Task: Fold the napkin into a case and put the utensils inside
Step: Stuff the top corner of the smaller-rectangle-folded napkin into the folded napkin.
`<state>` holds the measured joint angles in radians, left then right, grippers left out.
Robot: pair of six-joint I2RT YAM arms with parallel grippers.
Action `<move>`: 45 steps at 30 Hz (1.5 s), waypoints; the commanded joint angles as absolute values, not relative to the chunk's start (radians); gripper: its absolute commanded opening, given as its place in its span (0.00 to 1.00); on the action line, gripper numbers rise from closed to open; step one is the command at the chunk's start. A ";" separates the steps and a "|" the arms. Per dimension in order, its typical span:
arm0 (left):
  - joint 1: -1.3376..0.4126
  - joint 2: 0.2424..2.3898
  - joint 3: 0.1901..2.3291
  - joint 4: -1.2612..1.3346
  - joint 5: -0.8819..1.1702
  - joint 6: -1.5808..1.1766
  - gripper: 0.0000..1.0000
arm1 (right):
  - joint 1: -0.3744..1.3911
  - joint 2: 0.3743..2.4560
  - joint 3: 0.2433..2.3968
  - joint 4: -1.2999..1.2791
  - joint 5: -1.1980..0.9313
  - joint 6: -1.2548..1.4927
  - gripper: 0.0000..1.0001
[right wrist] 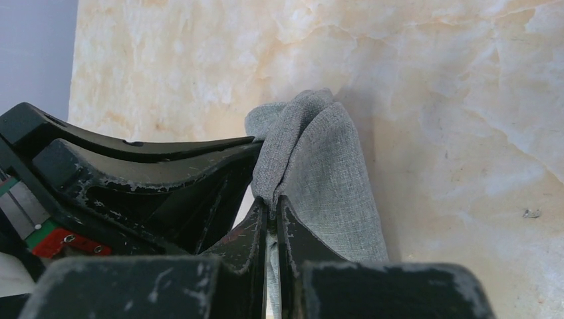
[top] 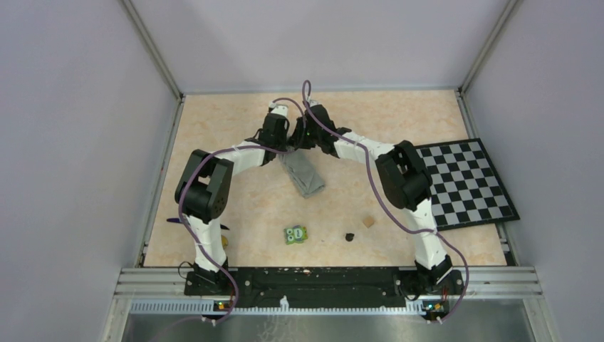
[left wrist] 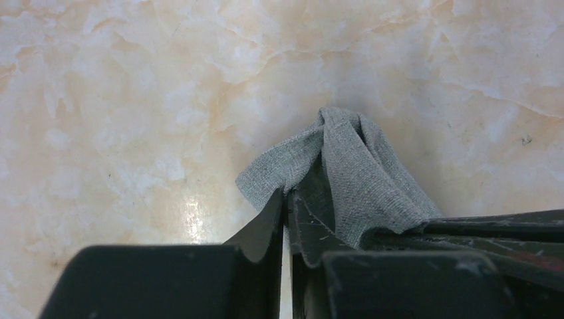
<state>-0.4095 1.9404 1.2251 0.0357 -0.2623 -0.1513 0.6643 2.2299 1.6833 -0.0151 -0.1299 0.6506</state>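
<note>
Near left edge: blue utensil (top: 173,220) and yellow-headed utensil (top: 225,242) lying on the surface (top: 399,121), the blue one showing on both sides of the left arm's lower link, the yellow-headed one to its right, both largely hidden by it; well apart from the cloth.
Near middle: green owl block (top: 295,234) face up; small dark object (top: 349,236) off to its right; tan cube (top: 368,221) slightly farther back and right; none touching.
Right side: checkerboard mat (top: 466,182) lying flat, turned at an angle, its left corner hidden behind the right arm.
Centre: napkin (top: 305,177) bunched into a narrow grey strip, near end resting on the surface, far end gathered up at the two pincers.
Left pincer (left wrist: 287,199): closed down to a thin slit, nipping a fold at the napkin's edge; cloth lying beyond the fingertips.
Right pincer (right wrist: 271,207): clamped tight on the napkin, grey cloth squeezed between the fingers and bulging above the tips.
Far middle: both pincers side by side, nearly touching, over the napkin's far end.
</note>
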 commanded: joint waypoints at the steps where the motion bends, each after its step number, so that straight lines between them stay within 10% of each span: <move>1: -0.416 1.904 1.212 0.114 -0.241 -0.148 0.07 | 0.664 2.238 1.754 0.002 -0.182 0.677 0.00; 45: -0.280 1.766 0.954 0.369 0.054 -0.369 0.00 | 0.643 2.405 1.827 0.030 -0.359 0.654 0.00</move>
<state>-0.2943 1.8202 0.9741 0.3080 0.0517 -0.3050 0.6525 2.4649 1.8900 -0.0151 -0.3244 0.6960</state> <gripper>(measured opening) 0.005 0.019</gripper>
